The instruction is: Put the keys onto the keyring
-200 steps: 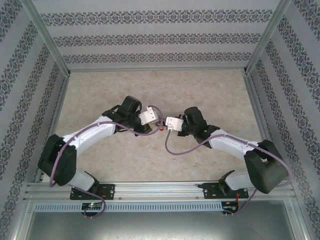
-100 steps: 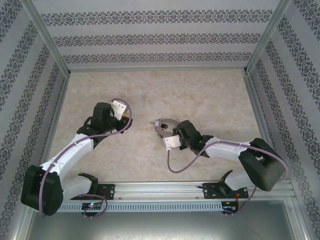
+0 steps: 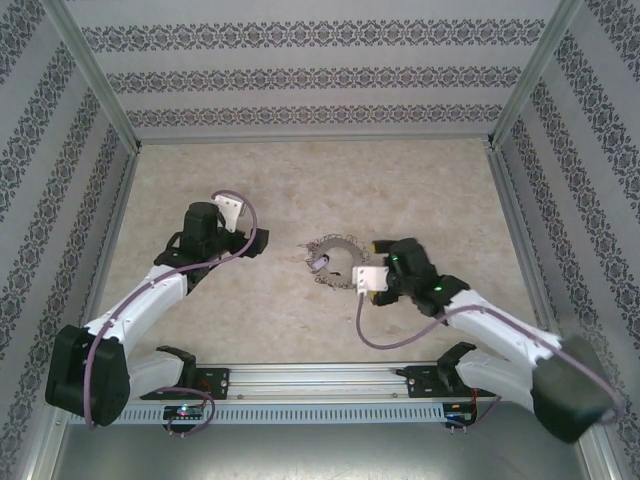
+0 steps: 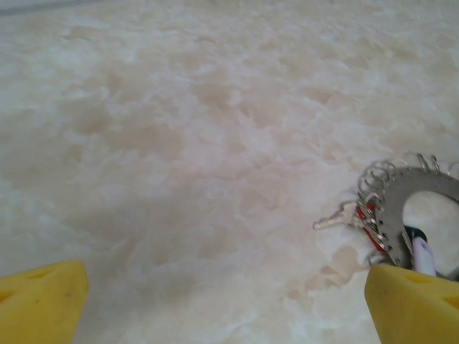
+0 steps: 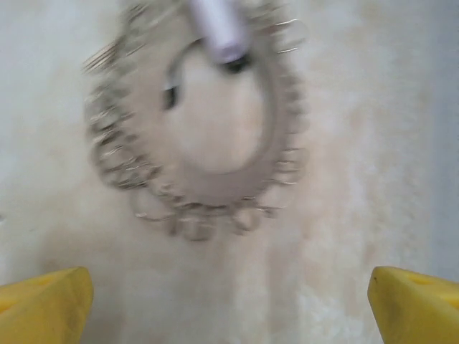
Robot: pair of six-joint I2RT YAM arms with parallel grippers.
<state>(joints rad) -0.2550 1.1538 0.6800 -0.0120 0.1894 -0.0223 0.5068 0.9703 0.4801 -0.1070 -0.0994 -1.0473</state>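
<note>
Both my arms have drawn apart since a second ago, when their tips met over mid-bench. The keyring (image 3: 335, 241) now lies flat on the bench (image 3: 430, 190) between them, nearer my right arm. Closest in the left wrist view, my left fingers (image 4: 43, 299) stand spread wide and grip nothing. Just past the right-hand one lies the keyring's edge, with one small key (image 4: 332, 220) and a red bit (image 4: 369, 213) poking out. My right fingers (image 5: 43, 304) are equally wide apart and empty. Beyond them the keyring sits blurred, fringed all round with small metal rings, a pale cylindrical piece (image 5: 219, 25) across its far side.
</note>
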